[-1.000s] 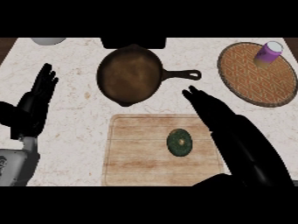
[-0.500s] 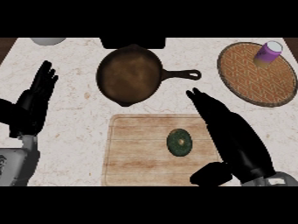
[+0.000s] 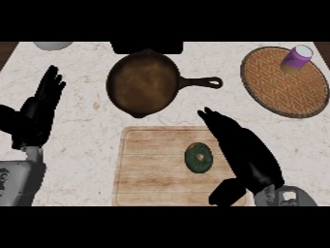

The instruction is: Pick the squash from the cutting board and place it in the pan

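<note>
Over the right side of the cutting board point(image 3: 160, 167), the right hand point(image 3: 242, 152) lies with its fingers stretched out straight and together, pointing up toward the pan, the thumb tucked low near the board's lower edge. It holds nothing. Just beside its palm, on the left, sits the squash point(image 3: 198, 157), a small dark green round with a paler centre, resting on the right half of the board and not yet touched as far as can be seen.

To take it well, the hand would likely need to shift a little left and come down so that thumb and fingers close on opposite sides of the round, near its middle; a smooth, rounded rind could roll or slip aside if pinched off-centre. Then a lift straight up before carrying it to the pan would avoid dragging it over the wood.

The board is pale wood with a straight grain and a shallow groove along its border. Beyond it stands the pan point(image 3: 143, 83), dark, round and dull like cast iron, its handle pointing right. Farther right lies a round woven mat point(image 3: 267, 92) with a purple cup point(image 3: 296, 58) on its upper edge. The left hand point(image 3: 35, 114) rests open near the left edge, fingers up, on the speckled stone counter point(image 3: 82, 145).
</note>
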{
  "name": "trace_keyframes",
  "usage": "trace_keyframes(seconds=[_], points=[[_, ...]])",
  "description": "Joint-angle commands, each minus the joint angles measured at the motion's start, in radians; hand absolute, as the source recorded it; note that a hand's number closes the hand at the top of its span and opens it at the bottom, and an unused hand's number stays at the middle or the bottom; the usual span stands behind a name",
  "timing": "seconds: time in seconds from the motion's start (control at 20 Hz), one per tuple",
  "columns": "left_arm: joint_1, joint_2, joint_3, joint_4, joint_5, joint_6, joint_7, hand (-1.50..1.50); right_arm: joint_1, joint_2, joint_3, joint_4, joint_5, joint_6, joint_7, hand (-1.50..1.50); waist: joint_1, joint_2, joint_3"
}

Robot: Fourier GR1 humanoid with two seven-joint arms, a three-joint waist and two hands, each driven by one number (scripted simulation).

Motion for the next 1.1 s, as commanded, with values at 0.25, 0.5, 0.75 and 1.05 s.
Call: trace_keyframes(seconds=[0.25,0.5,0.75,1.05], points=[[0.000,-0.020,0.013,-0.038,-0.033,-0.013,0.046,0.00,-0.072,0.083,-0.003,0.086,0.088,0.122,0.049,-1.50,0.003,-0.001,0.000],[-0.016,-0.008,0.051,0.000,-0.019,-0.044,0.005,0.00,-0.086,0.077,0.005,0.201,0.158,0.141,0.022,-1.50,0.001,0.000,0.000],[0.061,-0.061,0.033,-0.013,-0.060,-0.025,-0.034,0.00,-0.026,0.107,0.036,0.214,0.233,0.146,0.011,-1.50,0.000,0.000,0.000],[0.029,-0.073,0.036,-0.013,-0.092,-0.029,-0.022,0.00,-0.009,0.140,-0.017,0.165,0.236,0.219,0.009,-1.50,-0.001,-0.001,0.000]])
